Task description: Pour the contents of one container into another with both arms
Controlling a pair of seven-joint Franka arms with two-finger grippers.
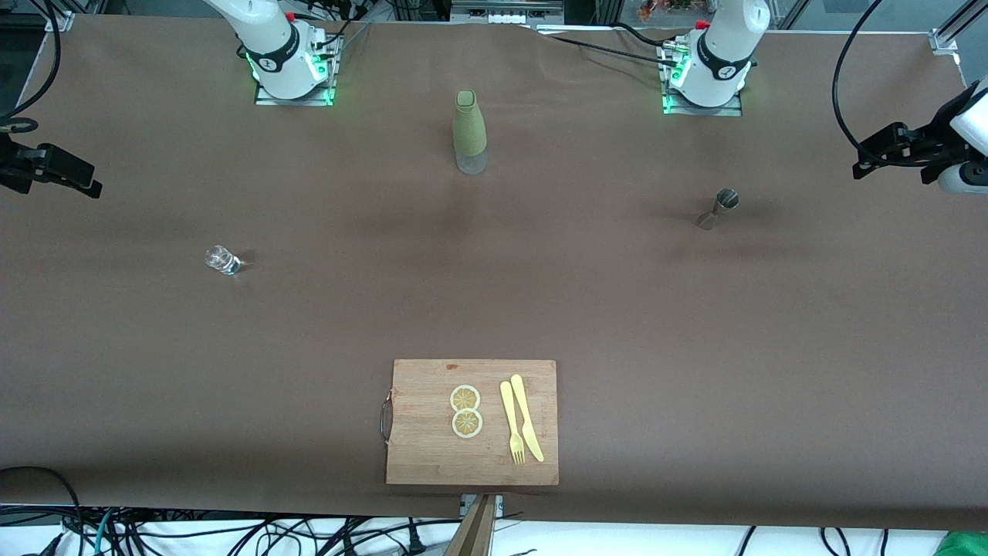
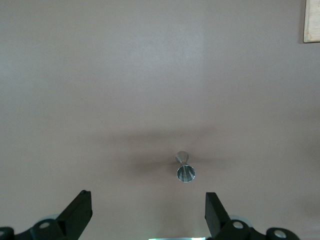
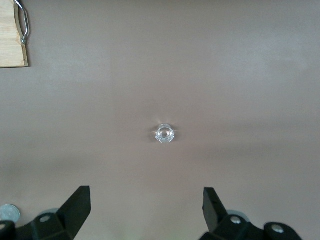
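Observation:
The silvery hourglass jigger [image 1: 720, 207] stands upright on the brown table toward the left arm's end; the left wrist view looks down into its round rim [image 2: 185, 172]. The tiny clear faceted glass [image 1: 221, 260] stands toward the right arm's end and shows from above in the right wrist view [image 3: 164, 133]. My left gripper [image 1: 868, 158] hangs high over its end of the table, open and empty [image 2: 148, 207]. My right gripper [image 1: 81, 179] hangs high over its own end, also open with nothing between its fingers [image 3: 146, 202]. Neither gripper touches a container.
A tall olive-green bottle [image 1: 469, 133] stands midway between the two arm bases. A wooden cutting board [image 1: 417, 448] with two lemon slices, a yellow fork and a yellow knife lies at the table edge nearest the front camera. Its corners show in both wrist views [image 2: 311, 22] [image 3: 11, 40].

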